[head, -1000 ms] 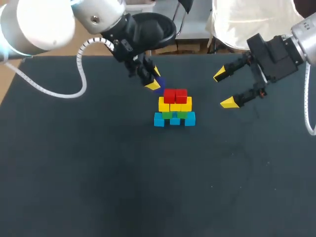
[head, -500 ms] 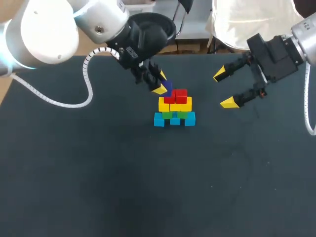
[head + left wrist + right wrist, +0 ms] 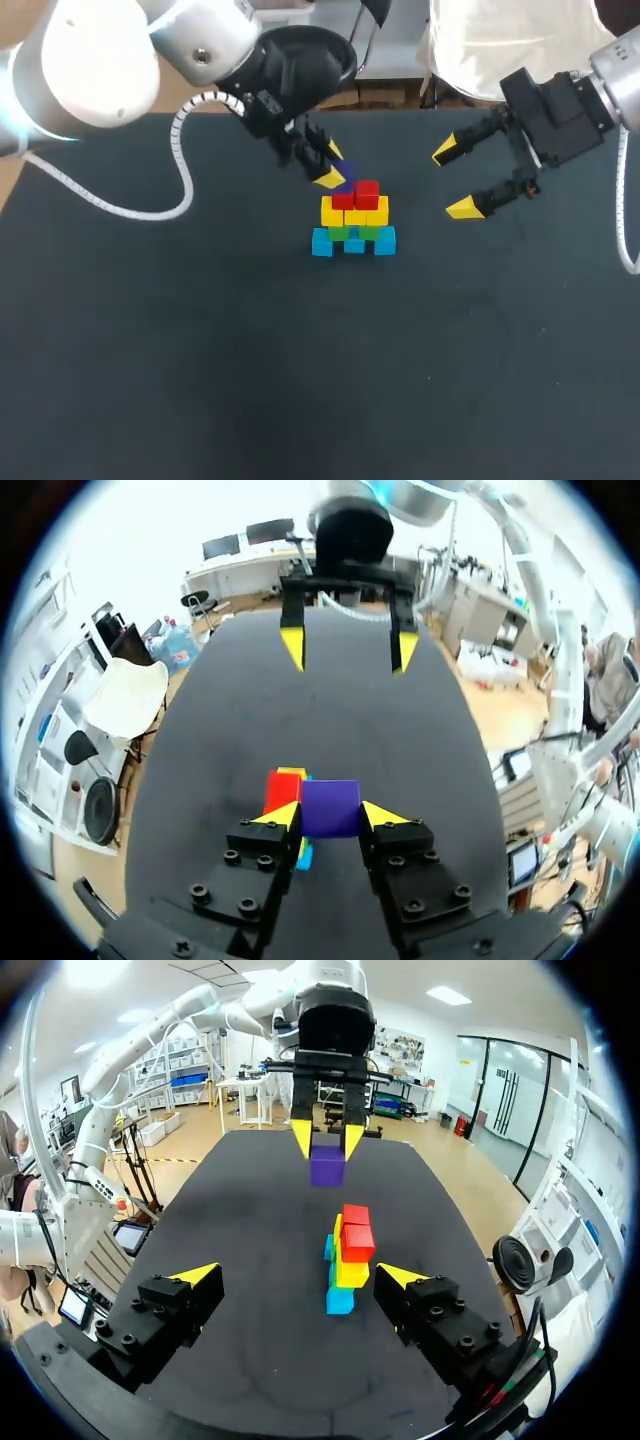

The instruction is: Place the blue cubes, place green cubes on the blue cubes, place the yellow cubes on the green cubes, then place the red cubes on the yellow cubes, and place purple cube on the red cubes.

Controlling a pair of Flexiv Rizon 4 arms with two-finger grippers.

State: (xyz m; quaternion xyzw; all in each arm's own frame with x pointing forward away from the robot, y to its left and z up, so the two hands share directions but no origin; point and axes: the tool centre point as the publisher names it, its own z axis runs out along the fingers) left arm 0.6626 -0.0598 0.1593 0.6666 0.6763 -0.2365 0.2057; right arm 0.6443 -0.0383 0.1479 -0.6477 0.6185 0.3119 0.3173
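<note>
Purple cube (image 3: 330, 808): pinched from two sides between the yellow fingertips of the left gripper (image 3: 330, 166) and held in the air. It sits just above the stack, towards the far left of it, and the right wrist view shows it clear of the top layer.

Stack: near the middle of the black table (image 3: 200, 350), in four layers. Blue cubes (image 3: 353, 243) form the base, with green cubes (image 3: 355, 232) on them, then yellow cubes (image 3: 355, 212), then red cubes (image 3: 356, 194) on top. The top of the red cubes is bare.

Right gripper (image 3: 453, 180): off to the right of the stack and well apart from it. Its fingers are spread wide and hold nothing.
</note>
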